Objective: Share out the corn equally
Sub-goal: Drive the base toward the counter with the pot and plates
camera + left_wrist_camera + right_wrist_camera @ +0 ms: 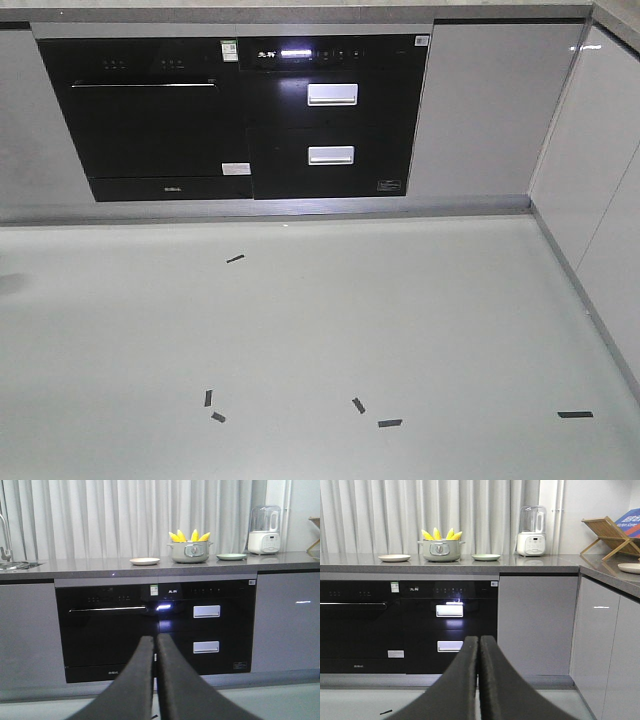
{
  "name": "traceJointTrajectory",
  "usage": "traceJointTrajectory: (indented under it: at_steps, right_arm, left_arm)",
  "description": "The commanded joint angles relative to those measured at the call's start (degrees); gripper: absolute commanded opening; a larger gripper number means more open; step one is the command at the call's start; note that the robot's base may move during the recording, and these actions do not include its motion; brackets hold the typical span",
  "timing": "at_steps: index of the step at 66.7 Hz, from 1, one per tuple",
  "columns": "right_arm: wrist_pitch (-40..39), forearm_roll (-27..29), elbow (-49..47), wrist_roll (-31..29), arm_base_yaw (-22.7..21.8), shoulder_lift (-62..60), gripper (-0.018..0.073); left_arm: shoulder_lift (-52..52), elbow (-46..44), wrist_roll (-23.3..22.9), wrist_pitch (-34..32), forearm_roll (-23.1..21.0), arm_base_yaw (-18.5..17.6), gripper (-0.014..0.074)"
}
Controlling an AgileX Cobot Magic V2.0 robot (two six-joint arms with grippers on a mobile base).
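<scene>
corn [189,535] bunched in pot [190,551], table [75,567] middle, plates [144,561] flanking for even split | left hand [154,641], right hand [479,640] closed, empty

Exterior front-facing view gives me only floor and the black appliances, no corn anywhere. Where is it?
Observer: The wrist views show the corn, four cobs standing in a grey pot on the counter above the appliances.
Operator: Any plates to share it onto?
Observer: Two flank the pot: a cream plate on its left and a pale green plate on its right, with nothing visible on either.
Operator: Is either end effector holding anything?
Observer: No. The left end effector and right end effector are both shut and empty.
</scene>
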Motion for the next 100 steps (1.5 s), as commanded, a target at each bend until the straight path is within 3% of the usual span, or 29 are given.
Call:
traceJointTrajectory:
  at_steps: [1,100]
  right_arm:
    - [-4.2,-0.6,0.5,-0.4,-0.2,-0.5,-0.0005]
    - [-4.3,-0.6,0.5,-0.4,-0.2,-0.5,-0.0005]
  left_arm:
    - [-1.0,-1.0,-0.2,-4.2,-0.5,0.2,-0.0006]
    - [-1.0,-1.0,-0.2,-4.2,-0.5,0.2,-0.0006]
